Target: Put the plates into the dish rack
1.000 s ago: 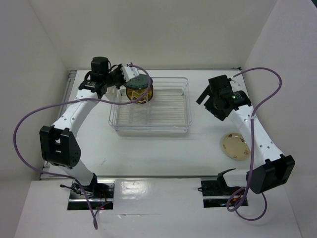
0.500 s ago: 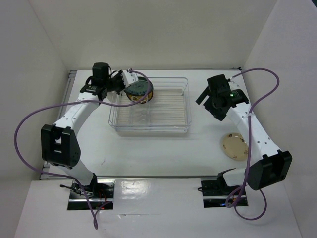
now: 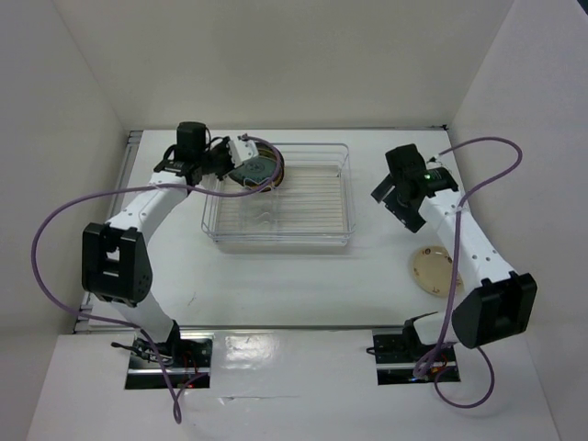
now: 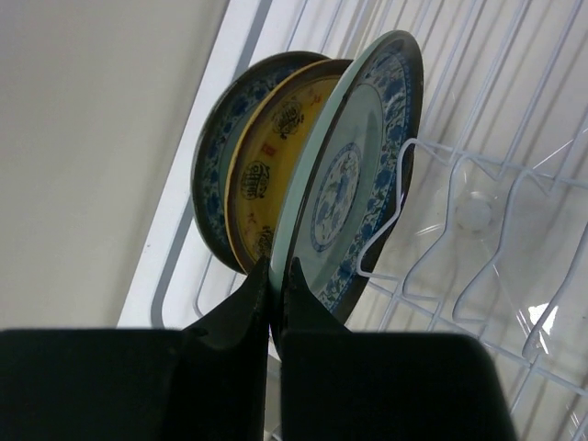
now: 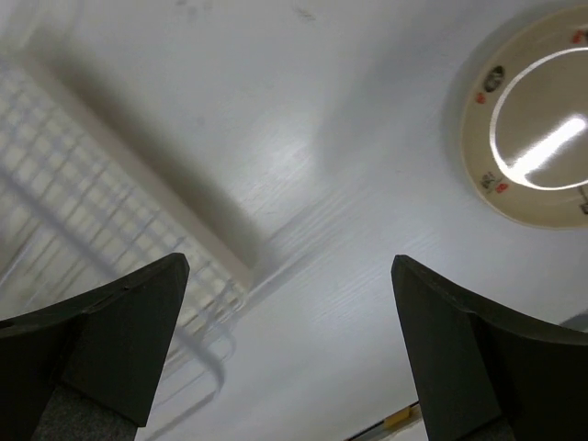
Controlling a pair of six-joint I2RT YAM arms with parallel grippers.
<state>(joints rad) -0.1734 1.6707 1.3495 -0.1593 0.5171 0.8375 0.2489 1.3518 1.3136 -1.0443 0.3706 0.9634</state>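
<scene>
Three plates stand on edge in the back-left corner of the dish rack (image 3: 312,197). In the left wrist view they are a teal plate (image 4: 209,165) at the back, an amber-brown plate (image 4: 266,161) in the middle and a pale grey-green plate (image 4: 354,175) in front, resting against the white wire insert (image 4: 432,230). My left gripper (image 4: 274,276) is shut on the upper rim of the grey-green plate (image 3: 254,168). A cream-beige plate (image 3: 434,270) lies flat on the table at the right, also in the right wrist view (image 5: 537,119). My right gripper (image 5: 287,266) is open and empty above the table, between rack and cream plate.
The rack's near right corner (image 5: 119,211) shows in the right wrist view. White walls enclose the table on the left, back and right. Purple cables loop from both arms.
My left gripper has moved the grey-green plate down, standing it against the other two plates. My right arm has swung slightly, its gripper still open.
</scene>
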